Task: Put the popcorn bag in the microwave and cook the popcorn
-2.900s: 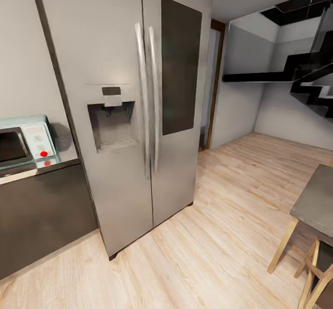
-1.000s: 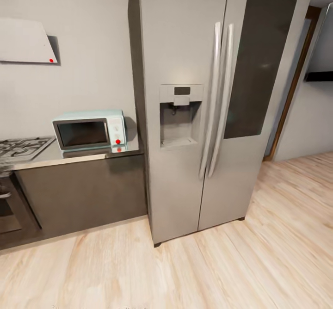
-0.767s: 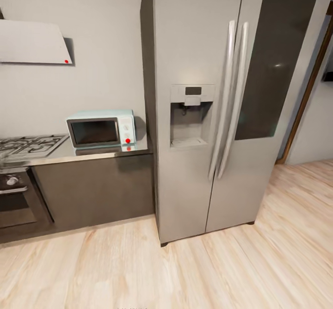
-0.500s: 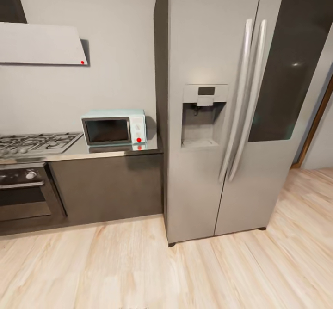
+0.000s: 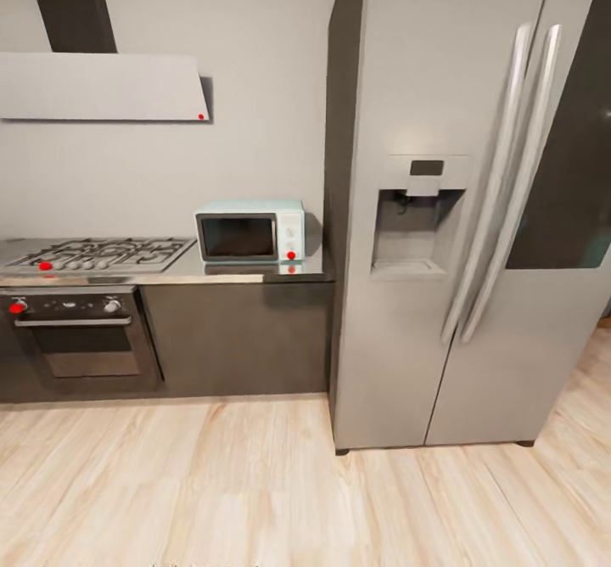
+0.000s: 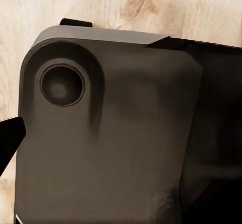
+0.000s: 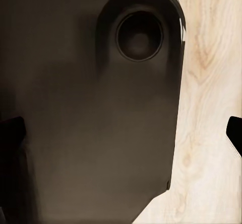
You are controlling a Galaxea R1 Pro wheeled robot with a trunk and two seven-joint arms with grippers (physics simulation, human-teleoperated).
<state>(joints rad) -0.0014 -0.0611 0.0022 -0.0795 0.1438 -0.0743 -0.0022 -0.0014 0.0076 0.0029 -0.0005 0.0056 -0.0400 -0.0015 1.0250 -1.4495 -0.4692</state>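
Note:
The pale blue microwave [image 5: 250,233] stands with its dark door closed at the right end of the grey countertop [image 5: 238,277], against the fridge's side. The popcorn bag is out of view. In the left wrist view one black fingertip [image 6: 7,139] sits at the picture's edge over the robot's dark body, so my left gripper [image 6: 121,143] looks open. In the right wrist view two black fingertips [image 7: 10,133] stand far apart with nothing between them: my right gripper [image 7: 121,131] is open.
A tall steel fridge [image 5: 475,210] fills the right side. Left of the microwave lie a gas hob [image 5: 102,253] and, below it, a black oven [image 5: 76,334]; a white hood [image 5: 102,86] hangs above. Light wood floor [image 5: 255,491] stretches in front.
The camera has swung left and the whole picture has shifted right: the microwave now sits near the middle, and the hob, oven and hood have come into view.

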